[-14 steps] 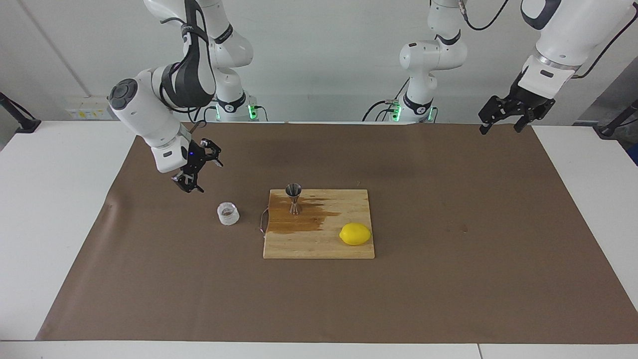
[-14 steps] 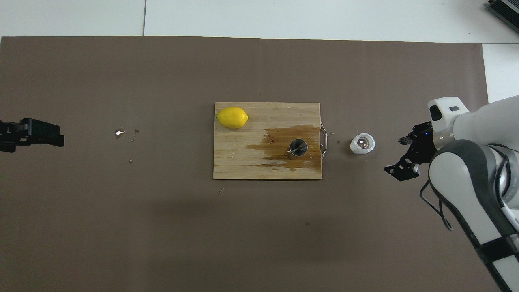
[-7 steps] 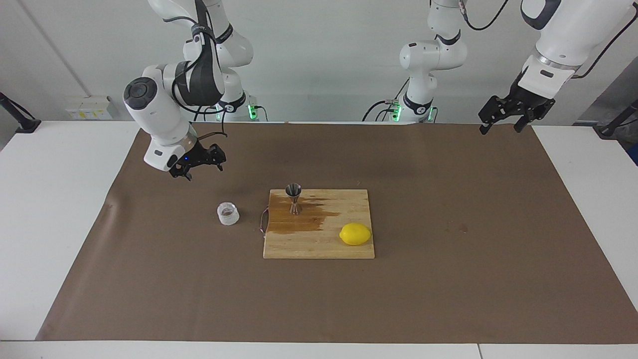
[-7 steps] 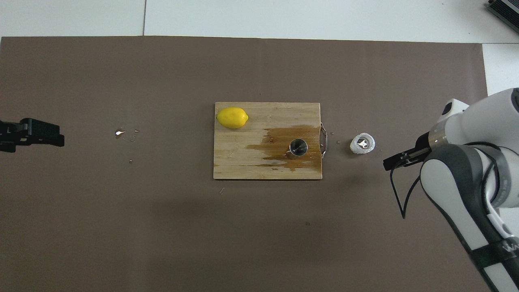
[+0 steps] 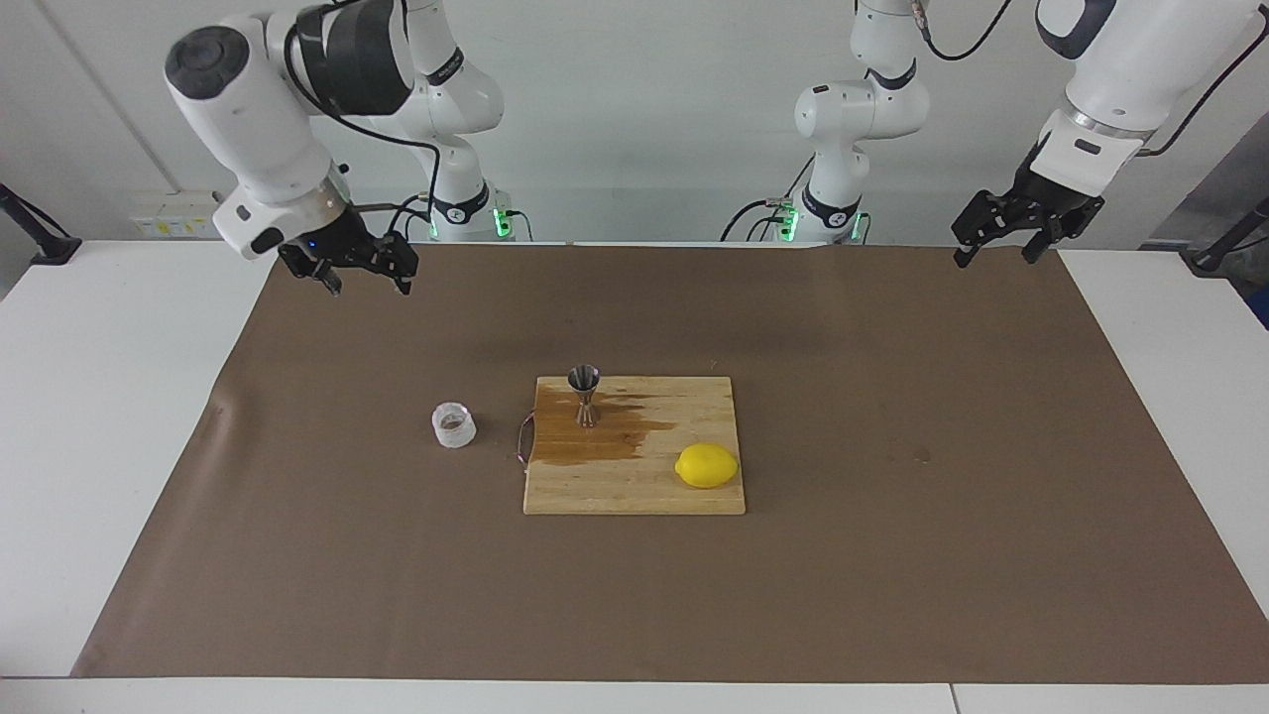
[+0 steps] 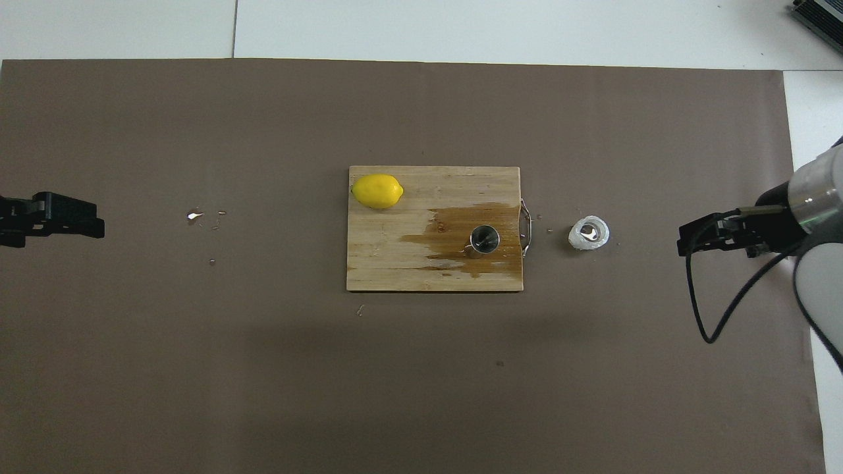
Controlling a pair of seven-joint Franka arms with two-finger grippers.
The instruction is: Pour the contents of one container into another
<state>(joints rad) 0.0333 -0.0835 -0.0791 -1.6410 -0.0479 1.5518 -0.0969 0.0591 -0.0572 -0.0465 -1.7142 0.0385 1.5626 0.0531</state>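
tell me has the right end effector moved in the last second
Yes. The right end effector has risen and pulled back toward its base, away from the glass cup, which stands where it was.

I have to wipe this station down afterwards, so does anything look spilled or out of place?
Yes. A brown wet stain spreads across the cutting board around the upright jigger, reaching the edge by its handle. Small droplets dot the brown mat toward the left arm's end. The glass cup stands upright beside the board; the lemon looks dry.

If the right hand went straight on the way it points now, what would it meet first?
The open right hand points down, so it would probably meet bare brown paper. The glass cup stands off that line; depth is uncertain.
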